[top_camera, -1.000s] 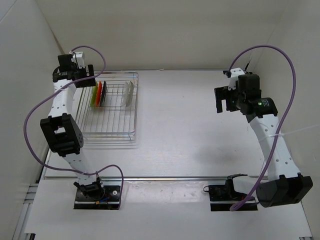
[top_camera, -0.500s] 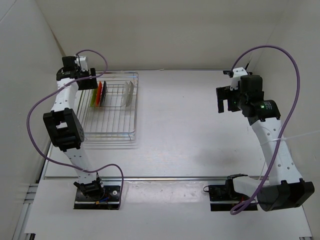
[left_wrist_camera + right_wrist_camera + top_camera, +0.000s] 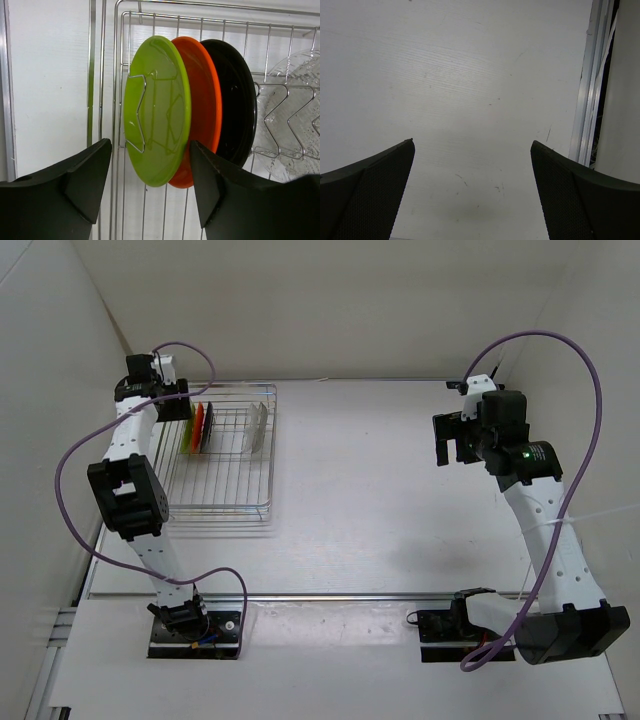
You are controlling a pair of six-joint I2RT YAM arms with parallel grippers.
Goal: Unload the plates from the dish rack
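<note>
Left gripper (image 3: 150, 150) part open, holding nothing. Lime green plate (image 3: 157, 110) straight ahead, upright on edge in dish rack (image 3: 220, 506), rim lined up with the finger gap. Right gripper (image 3: 472, 147) wide open, well apart.

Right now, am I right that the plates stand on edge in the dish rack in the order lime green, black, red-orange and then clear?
Not quite: the two middle ones are swapped. The left wrist view shows the lime green plate, then the red-orange plate, then the black plate, then the clear plate, all standing on edge in the dish rack.
</note>
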